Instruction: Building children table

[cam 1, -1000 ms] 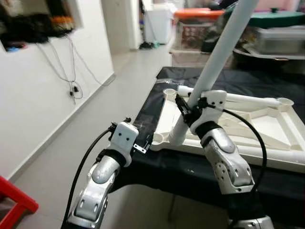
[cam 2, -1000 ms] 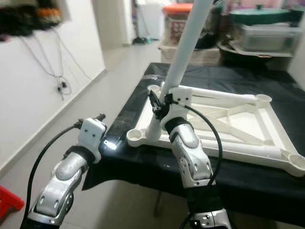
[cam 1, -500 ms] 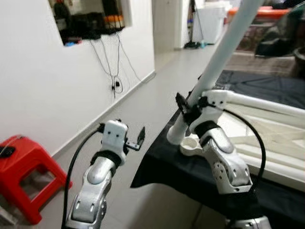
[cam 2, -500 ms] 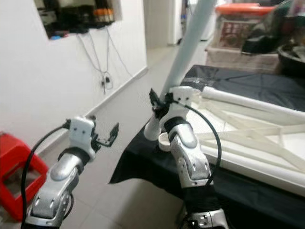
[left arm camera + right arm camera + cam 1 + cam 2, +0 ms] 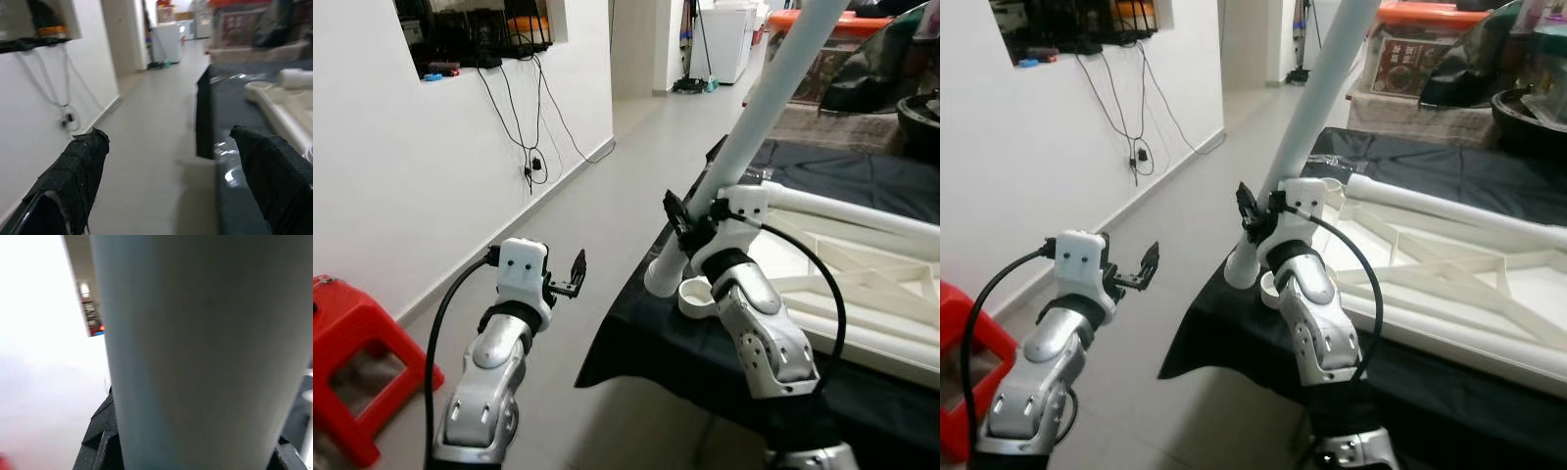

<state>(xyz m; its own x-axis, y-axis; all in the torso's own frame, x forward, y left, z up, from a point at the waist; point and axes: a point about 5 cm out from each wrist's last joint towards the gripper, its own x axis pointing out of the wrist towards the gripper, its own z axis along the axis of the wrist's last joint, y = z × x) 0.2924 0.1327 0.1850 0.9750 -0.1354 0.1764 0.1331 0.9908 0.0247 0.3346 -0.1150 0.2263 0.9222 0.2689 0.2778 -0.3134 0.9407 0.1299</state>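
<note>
A long white table leg (image 5: 773, 93) leans up to the right, with my right gripper (image 5: 690, 223) shut on it near its lower end. That end (image 5: 661, 277) hangs just beside the round corner socket (image 5: 702, 297) of the overturned white table top (image 5: 862, 294), which lies on a black-covered table (image 5: 641, 343). In the right wrist view the leg (image 5: 195, 357) sits close between the fingers. My left gripper (image 5: 570, 279) is open and holds nothing, out over the floor left of the table corner. Its two fingers (image 5: 78, 166) stand wide apart in the left wrist view.
A red stool (image 5: 352, 343) stands on the floor at the left by the white wall, where cables (image 5: 524, 127) hang below a shelf niche. Crates and boxes (image 5: 1420, 59) are stacked behind the table. Open grey floor (image 5: 607, 186) runs along the table's left side.
The whole view has swung left, bringing the wall and red stool in. My left gripper has barely moved. The right gripper still holds the leg.
</note>
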